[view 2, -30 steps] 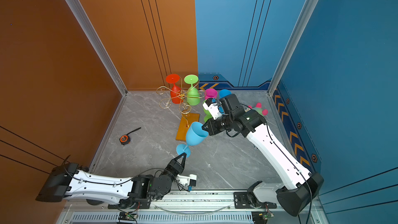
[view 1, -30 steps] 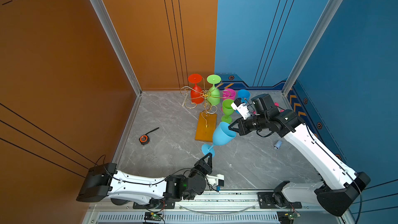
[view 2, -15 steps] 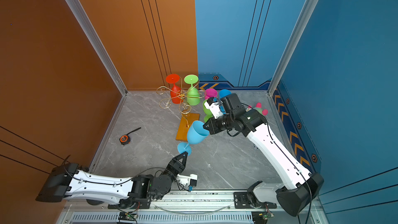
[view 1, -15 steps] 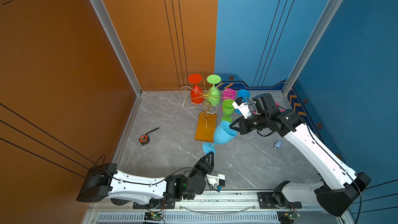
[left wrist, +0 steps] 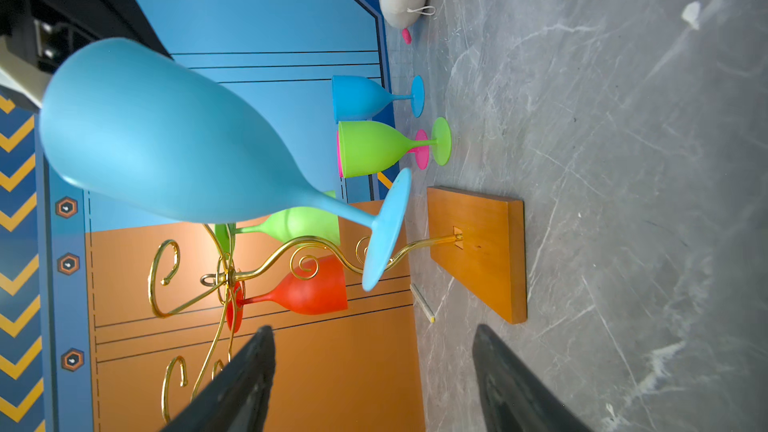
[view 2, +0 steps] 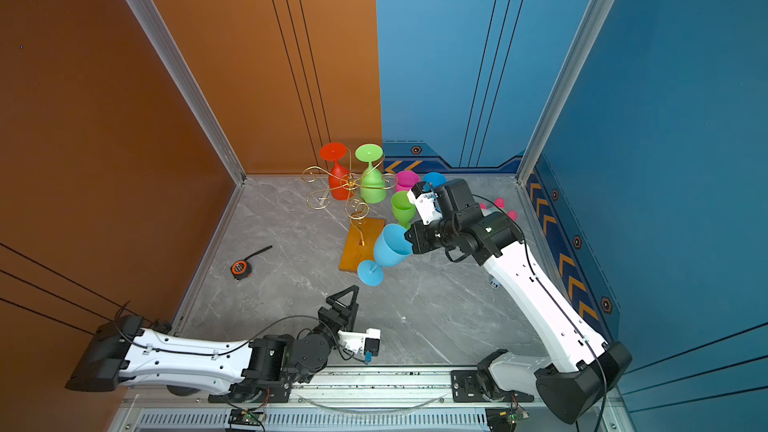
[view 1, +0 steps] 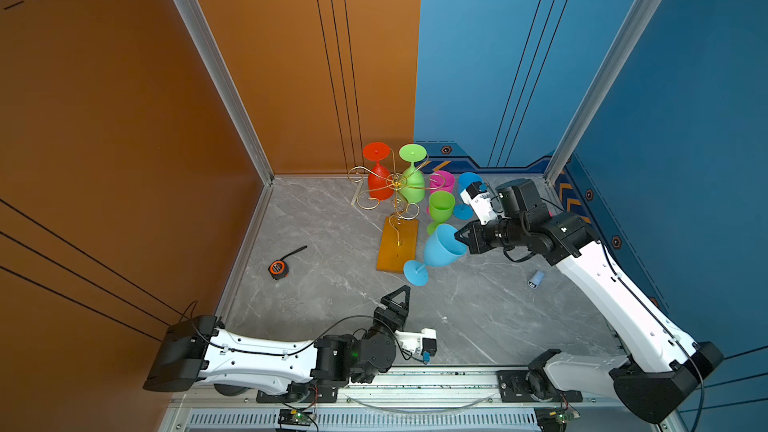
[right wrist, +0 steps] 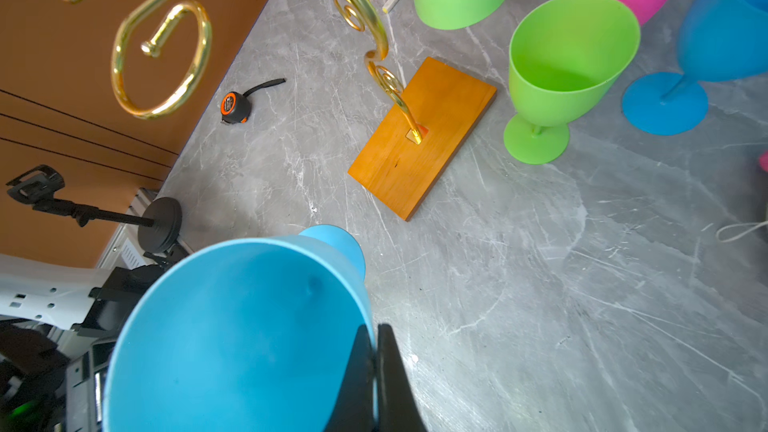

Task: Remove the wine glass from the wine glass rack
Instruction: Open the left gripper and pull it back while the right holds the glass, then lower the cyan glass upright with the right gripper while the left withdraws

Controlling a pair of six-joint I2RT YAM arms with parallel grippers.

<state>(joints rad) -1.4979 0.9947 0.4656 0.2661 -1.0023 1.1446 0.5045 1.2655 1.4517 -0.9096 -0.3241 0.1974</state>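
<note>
A light blue wine glass (view 1: 441,248), at the centre of a top view, hangs tilted just right of the wooden base of the wine glass rack (view 1: 394,249), free of its gold arms. The right end effector (view 1: 462,238) clenches its rim. Its long axis slants down-left, foot toward the left end effector (view 1: 397,296), which is spread open and empty, lower in the frame. Grey marble worktop (view 1: 478,317); orange wall (view 1: 124,118), blue wall (view 1: 498,56).

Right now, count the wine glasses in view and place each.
6. The red glass and hanging green glass hang inverted on the rack; the pink glass, standing green glass and blue glass stand beside it; the right gripper holds the light-blue glass. None appears hidden.
</note>
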